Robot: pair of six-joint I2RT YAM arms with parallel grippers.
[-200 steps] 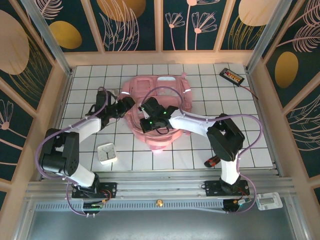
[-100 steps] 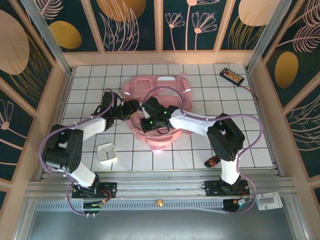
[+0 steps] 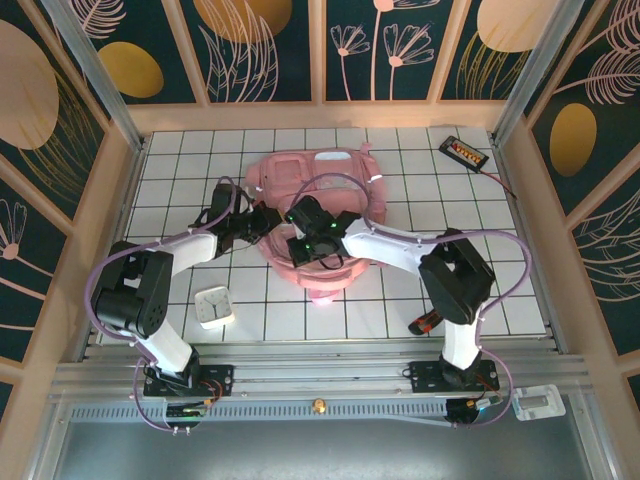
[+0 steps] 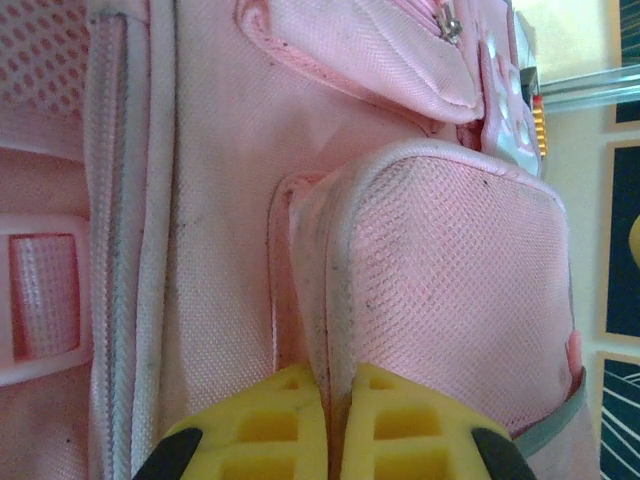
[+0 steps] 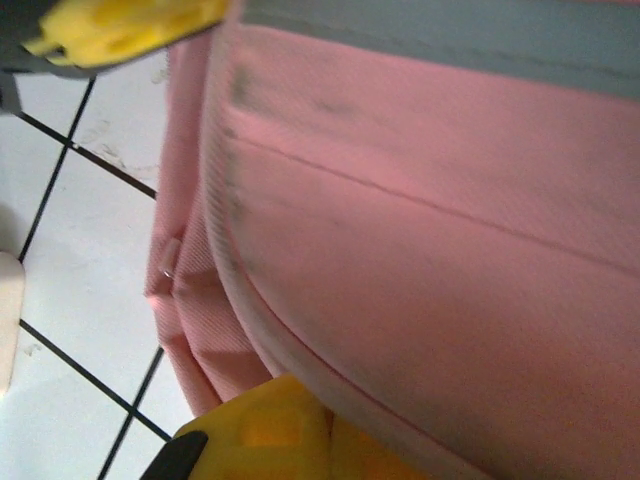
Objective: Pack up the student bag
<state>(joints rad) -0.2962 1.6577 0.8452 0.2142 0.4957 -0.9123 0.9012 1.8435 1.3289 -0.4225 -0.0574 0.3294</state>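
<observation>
Left arm shifted a little over the last second. My left hand (image 4: 338, 425) has gone from half open to clamped on the piped edge of the bag's (image 3: 330, 175) mesh side pocket (image 4: 450, 280). The bag's near end crept to the right a little.

Right hand (image 3: 312, 238) has moved a little to the right: closed on the bag's near rim, seam pinched between its fingers.

Bag lies flat mid-bench (image 3: 500, 260), slightly far of centre, both hands on its near end.

Progress, my read: early.
- Done: two-handed hold on the bag, probably to spread or steady it.
- Can't tell if the main compartment is unzipped; no open mouth visible from above, nothing seen inside.
- Left: loose items are out on the bench, clock (image 3: 213, 305) near my left base and a red-black tool (image 3: 425, 322) by my right arm.

Packing proper not started.
</observation>
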